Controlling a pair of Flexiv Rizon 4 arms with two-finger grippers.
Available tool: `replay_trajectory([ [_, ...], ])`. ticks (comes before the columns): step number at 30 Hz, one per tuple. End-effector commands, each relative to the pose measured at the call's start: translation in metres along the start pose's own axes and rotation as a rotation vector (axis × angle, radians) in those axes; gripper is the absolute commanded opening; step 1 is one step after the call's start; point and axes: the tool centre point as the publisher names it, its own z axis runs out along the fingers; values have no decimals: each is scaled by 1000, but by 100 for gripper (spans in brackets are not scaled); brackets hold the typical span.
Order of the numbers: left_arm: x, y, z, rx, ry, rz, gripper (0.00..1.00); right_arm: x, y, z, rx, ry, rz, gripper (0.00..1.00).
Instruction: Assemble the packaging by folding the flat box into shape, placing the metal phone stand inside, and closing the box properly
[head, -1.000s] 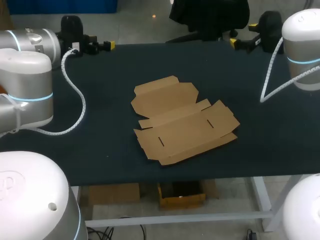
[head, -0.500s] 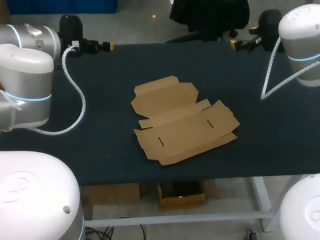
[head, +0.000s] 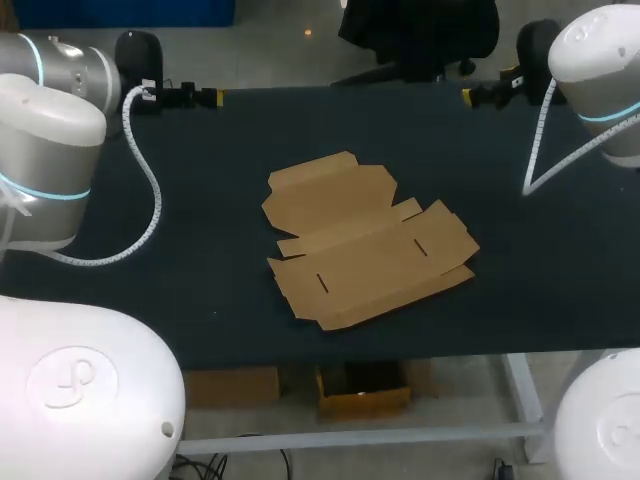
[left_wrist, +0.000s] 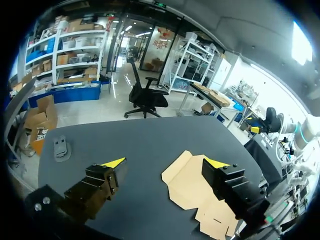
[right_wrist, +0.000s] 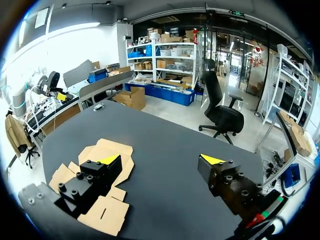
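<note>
My left gripper (left_wrist: 165, 163) stands open, its yellow-tipped fingers wide apart and gripping nothing; in the head view it (head: 205, 96) sits at the far left edge of the table (head: 200, 250). My right gripper (right_wrist: 161, 159) is open in the same way, fingers spread with only air between them; it (head: 475, 94) sits at the far right edge, well apart from the other. Ahead of both, near the middle of the dark table, lies the flat box (head: 365, 240); it is brown card, not yet folded, all flaps spread out and level with the surface, with two short slots cut in its larger panel. From my left wrist it (left_wrist: 192, 187) shows past the right-hand finger; from my right wrist it (right_wrist: 100, 149) lies under and beyond the left-hand finger. A small grey piece (left_wrist: 61, 147), possibly the phone stand, rests on the table near a corner, well apart from the box.
</note>
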Motion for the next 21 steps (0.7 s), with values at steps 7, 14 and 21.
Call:
replay_trajectory([
  [7,6,15,-5,-115,-11,-62,100,4,-9,-6,93,-2,71,100],
  [14,12,28,-7,-156,-31,-116,100,7,-18,-11,124,5,164,100],
  [21,18,43,-7,-193,-48,-184,100,8,-32,-16,217,-6,252,100],
])
